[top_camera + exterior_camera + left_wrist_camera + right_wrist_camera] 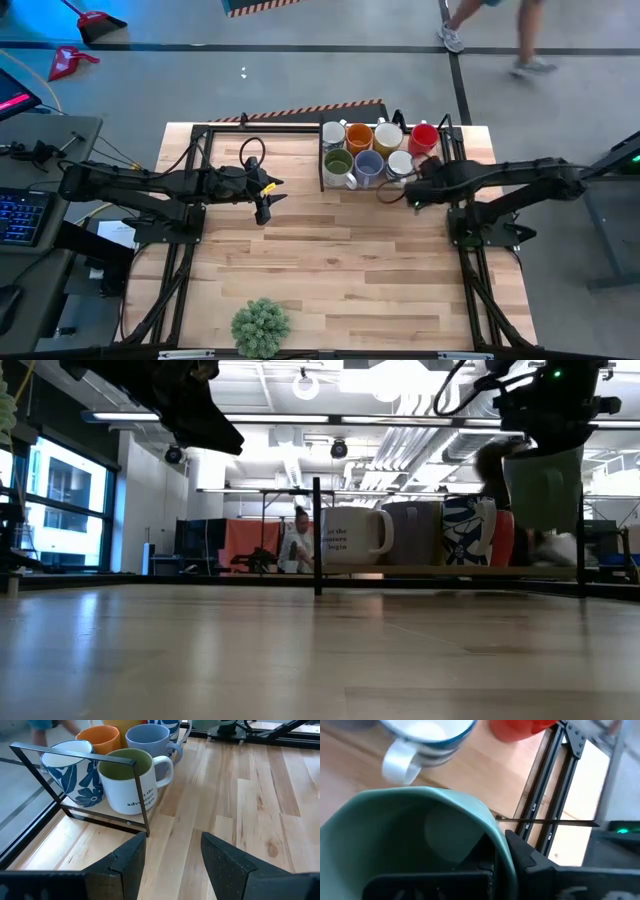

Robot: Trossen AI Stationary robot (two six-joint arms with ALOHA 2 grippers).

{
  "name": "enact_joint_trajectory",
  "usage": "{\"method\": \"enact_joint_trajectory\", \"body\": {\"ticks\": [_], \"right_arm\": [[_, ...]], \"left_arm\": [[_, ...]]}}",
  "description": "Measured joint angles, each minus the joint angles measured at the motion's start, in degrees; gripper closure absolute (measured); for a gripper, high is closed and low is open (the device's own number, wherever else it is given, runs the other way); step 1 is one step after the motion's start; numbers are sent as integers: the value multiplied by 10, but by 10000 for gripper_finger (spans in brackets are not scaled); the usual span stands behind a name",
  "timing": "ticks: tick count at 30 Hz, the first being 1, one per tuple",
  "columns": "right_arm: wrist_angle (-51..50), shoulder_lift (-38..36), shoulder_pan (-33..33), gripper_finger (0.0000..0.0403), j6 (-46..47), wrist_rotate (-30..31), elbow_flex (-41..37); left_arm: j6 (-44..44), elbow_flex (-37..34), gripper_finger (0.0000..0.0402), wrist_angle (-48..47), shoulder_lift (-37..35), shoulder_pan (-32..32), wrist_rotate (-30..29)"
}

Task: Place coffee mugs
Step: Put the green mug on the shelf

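Several coffee mugs stand in a black wire rack (322, 170) at the table's far edge: white (333, 133), orange (359, 137), cream (388, 135), red (423, 137), olive-lined (127, 780), blue-grey (150, 740) and blue-patterned (75, 770). My right gripper (415, 190) is just near of the rack's right end, shut on a pale green mug (410, 835), which also shows in the low view (545, 488). My left gripper (172, 865) hovers open over bare table, left of the rack and pointing toward it. My right gripper holds the pale green mug by its rim wall (495, 837), one finger inside the mug and one finger (525, 857) outside. The fingers come from above, slanting down. The mug hangs below them, mouth up, lifted clear of the table and rack.
A bushy potted plant (260, 325) stands at the table's near edge. Black frame rails (470, 260) run along both table sides. Bare wood lies between the arms. A person walks on the floor beyond the far edge (490, 30).
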Motion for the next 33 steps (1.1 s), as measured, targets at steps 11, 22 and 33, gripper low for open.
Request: {"method": "enact_joint_trajectory", "body": {"ticks": [11, 22, 33], "right_arm": [[0, -97, -106, 402, -15, -14, 0], [57, -77, -242, 403, -106, -35, 0], [57, -21, -275, 403, -129, -24, -1]], "left_arm": [[10, 0, 222, -1, 0, 0, 0], [10, 0, 222, -1, 0, 0, 0], [10, 0, 222, -1, 0, 0, 0]]}}
